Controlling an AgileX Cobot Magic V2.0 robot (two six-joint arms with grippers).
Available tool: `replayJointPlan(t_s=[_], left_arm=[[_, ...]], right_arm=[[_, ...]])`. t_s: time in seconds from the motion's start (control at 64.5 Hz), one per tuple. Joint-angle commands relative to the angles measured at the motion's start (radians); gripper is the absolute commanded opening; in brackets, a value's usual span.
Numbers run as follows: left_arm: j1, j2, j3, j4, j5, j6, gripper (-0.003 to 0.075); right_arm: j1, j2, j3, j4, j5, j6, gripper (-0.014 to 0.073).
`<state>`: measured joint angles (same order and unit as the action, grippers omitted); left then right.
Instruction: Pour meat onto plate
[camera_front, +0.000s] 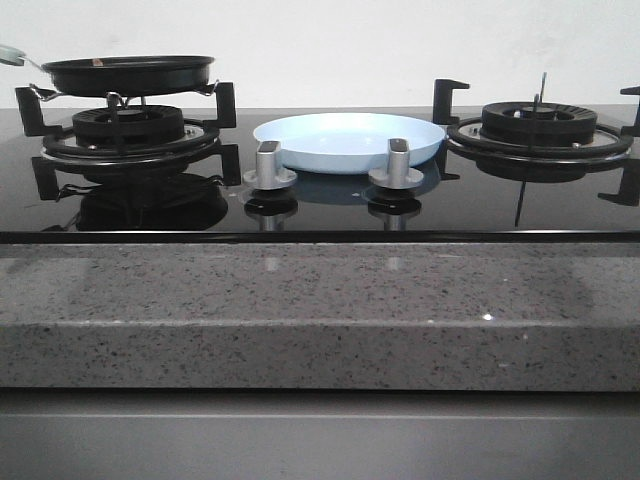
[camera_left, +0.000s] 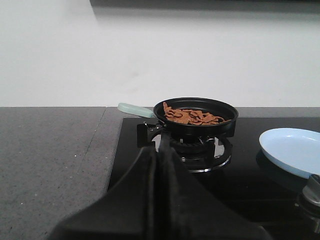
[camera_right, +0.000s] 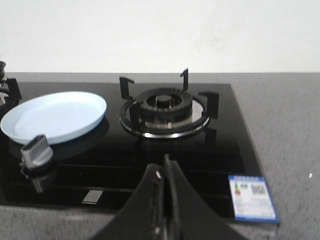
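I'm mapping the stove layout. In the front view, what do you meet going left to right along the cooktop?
Frying pan on the left burner → left knob → plate → right knob → right burner.

Bright, even light; glossy hob (camera_front: 330, 205) mirrors everything (right wrist view soft)

Meat (camera_left: 192, 117) hidden behind pan (camera_front: 128, 73) wall in front view. Pan handle (camera_front: 10, 53) cut off at upper left edge there. Right burner (camera_front: 540, 125) cut by right edge. Plate (camera_left: 292, 150) cut off at right edge of left wrist view. Knob (camera_left: 312, 190) half out at lower right. Sticker (camera_right: 252, 197) words too small to read.
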<state>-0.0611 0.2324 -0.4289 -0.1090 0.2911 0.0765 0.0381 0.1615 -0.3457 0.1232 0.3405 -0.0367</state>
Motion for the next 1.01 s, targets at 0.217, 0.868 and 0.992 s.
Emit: replayJointPlan(t_s=[0.217,0.868,0.992], left_arm=[[-0.002,0.311,-0.242,-0.003,-0.046,-0.011,-0.002],[-0.002,0.314,-0.242,-0.003,-0.078,-0.011,0.0643],[-0.002,0.314,-0.242,-0.003,-0.078,-0.011,0.0636]], right_arm=[[-0.007,0.367,-0.344,-0.034,0.016,-0.008,-0.006],[-0.007,0.393,-0.347,-0.034,0.026,-0.008,0.064],[-0.007,0.393,-0.347,-0.034,0.026,-0.008,0.064]])
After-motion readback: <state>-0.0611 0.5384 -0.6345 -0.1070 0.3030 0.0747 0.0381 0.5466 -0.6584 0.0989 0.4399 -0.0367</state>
